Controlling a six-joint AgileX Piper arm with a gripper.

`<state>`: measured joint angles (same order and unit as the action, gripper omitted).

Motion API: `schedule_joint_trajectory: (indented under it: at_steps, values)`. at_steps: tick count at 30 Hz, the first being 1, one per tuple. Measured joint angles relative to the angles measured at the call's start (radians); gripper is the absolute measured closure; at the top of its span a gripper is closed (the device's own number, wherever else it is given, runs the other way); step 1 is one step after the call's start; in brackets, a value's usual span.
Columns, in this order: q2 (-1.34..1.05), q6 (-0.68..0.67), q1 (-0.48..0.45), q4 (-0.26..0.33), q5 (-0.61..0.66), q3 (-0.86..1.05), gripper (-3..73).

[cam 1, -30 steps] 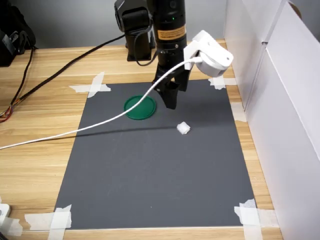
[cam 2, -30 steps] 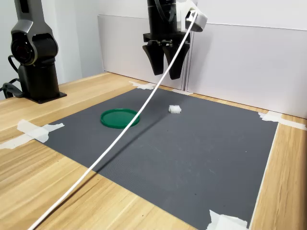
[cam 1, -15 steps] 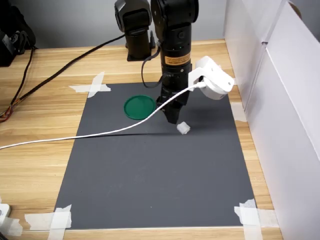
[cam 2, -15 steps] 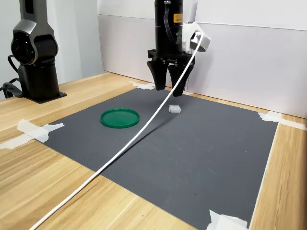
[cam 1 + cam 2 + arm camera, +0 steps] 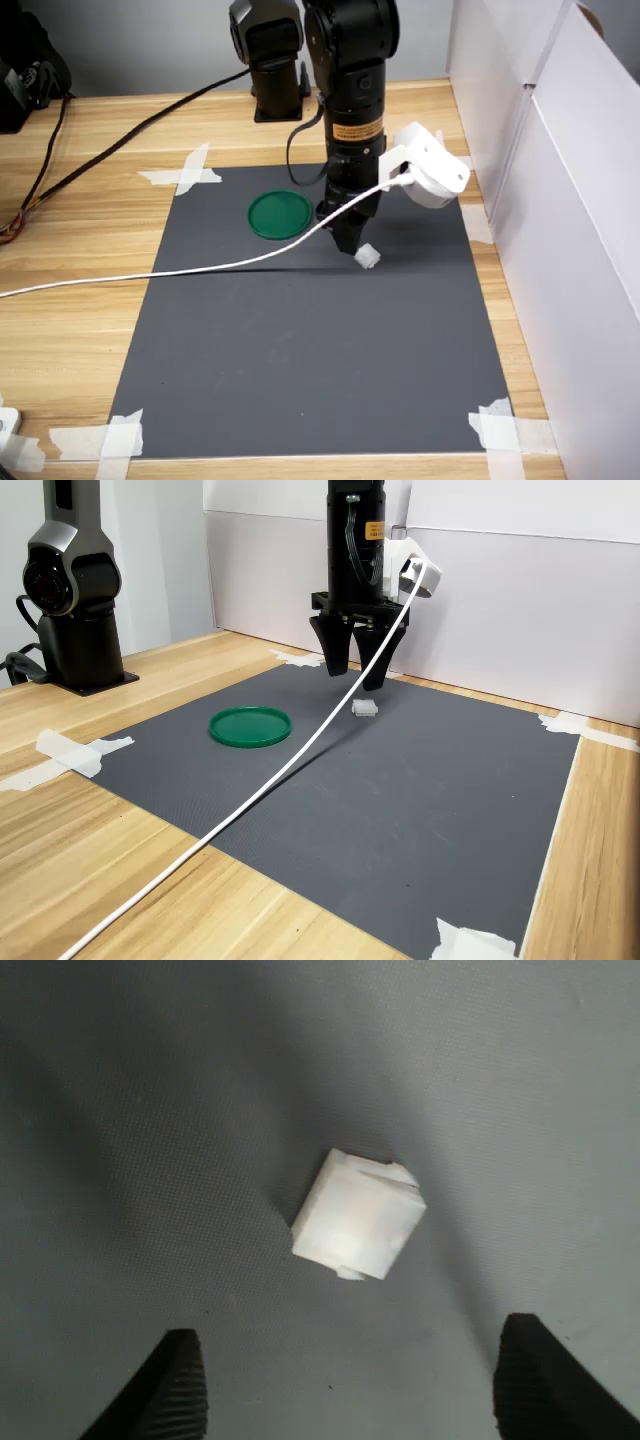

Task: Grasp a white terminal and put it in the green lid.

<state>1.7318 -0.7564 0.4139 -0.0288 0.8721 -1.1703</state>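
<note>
We're in the approach step: gripper (image 5: 357,672) spread wide, empty, poised just above the white terminal (image 5: 358,1217), which lies on the dark mat (image 5: 300,340), apart from the green lid (image 5: 279,214). Next, probably: lower to straddle it, centre, then close.

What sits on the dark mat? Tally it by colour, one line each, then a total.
White: 1, the white terminal, under the open claw
Green: 1, the green lid, lying apart from it
Total: 2
</note>
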Motion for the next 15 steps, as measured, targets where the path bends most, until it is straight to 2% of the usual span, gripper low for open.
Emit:
schedule_joint_trajectory:
  at_steps: [15]
  values:
    - [0.075, 0.004, 0.0, -0.018, -0.052, -0.001, -0.3]
